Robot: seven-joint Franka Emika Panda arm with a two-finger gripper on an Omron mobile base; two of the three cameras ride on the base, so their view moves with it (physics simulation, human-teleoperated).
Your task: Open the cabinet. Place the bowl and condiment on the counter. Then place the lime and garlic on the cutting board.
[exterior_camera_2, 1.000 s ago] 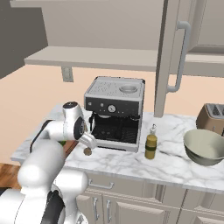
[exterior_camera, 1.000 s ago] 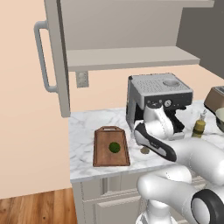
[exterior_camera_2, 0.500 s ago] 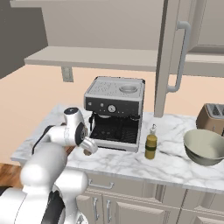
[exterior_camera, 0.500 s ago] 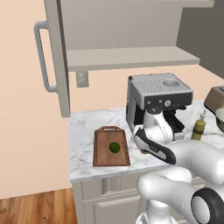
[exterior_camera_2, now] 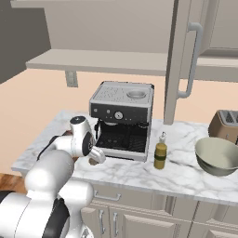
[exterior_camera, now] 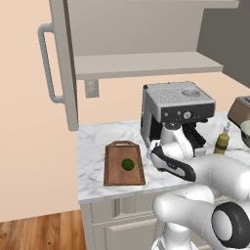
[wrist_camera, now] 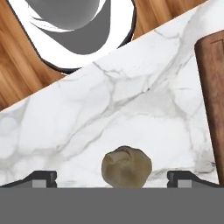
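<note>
The tan garlic [wrist_camera: 126,167] lies on the white marble counter [wrist_camera: 87,127], between the two spread tips of my open gripper [wrist_camera: 113,177]. In the right base view my gripper [exterior_camera_2: 95,157] hangs low over the garlic [exterior_camera_2: 92,162], in front of the coffee machine. The dark-green lime [exterior_camera: 128,164] rests on the brown cutting board [exterior_camera: 124,164], just left of my hand. Further right on the counter stand the condiment bottle [exterior_camera_2: 160,152] and the grey bowl [exterior_camera_2: 217,155]. The cabinet door [exterior_camera: 62,63] is swung open.
A coffee machine [exterior_camera_2: 122,120] stands right behind my hand. A toaster [exterior_camera_2: 226,125] sits at the far right, behind the bowl. The second cabinet door [exterior_camera_2: 184,60] hangs open above the counter. The cutting board's edge [wrist_camera: 213,87] lies close beside the garlic.
My hand has sunk a little lower, over the garlic. The jaws have stayed open. Nothing else has moved.
</note>
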